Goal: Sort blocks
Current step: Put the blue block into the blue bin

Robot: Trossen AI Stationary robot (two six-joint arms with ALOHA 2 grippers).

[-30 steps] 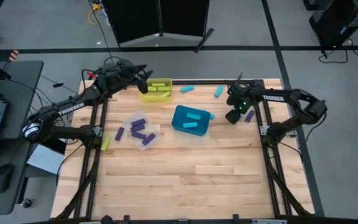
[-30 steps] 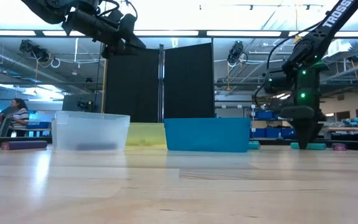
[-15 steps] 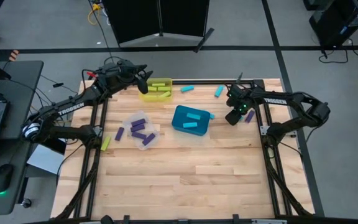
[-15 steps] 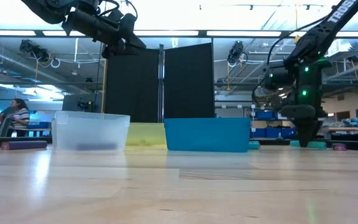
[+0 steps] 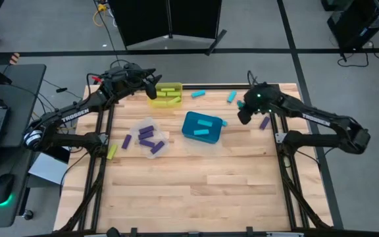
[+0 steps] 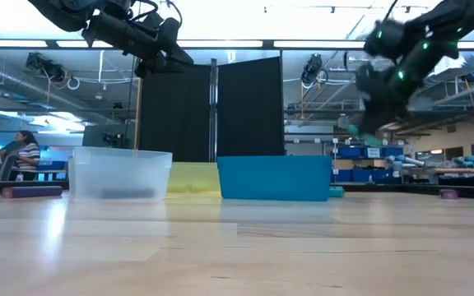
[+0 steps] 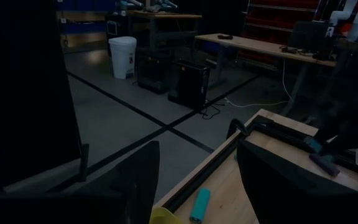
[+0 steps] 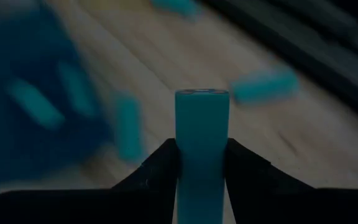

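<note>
A cyan block (image 8: 202, 149) is clamped upright between the fingers of the right gripper (image 5: 243, 113), which is raised above the tabletop (image 5: 196, 184) near the far right corner, just right of the teal bin (image 5: 201, 126). Two cyan blocks are seen inside that bin, one beside it, and two more along the far edge. Purple blocks (image 5: 147, 138) are gathered in and around the clear bin; yellow-green ones lie in the yellow bin (image 5: 164, 94). The left gripper (image 5: 151, 84) is held above the yellow bin at the far left corner with its fingers spread. "TROSSEN" is printed in white on the left arm.
</note>
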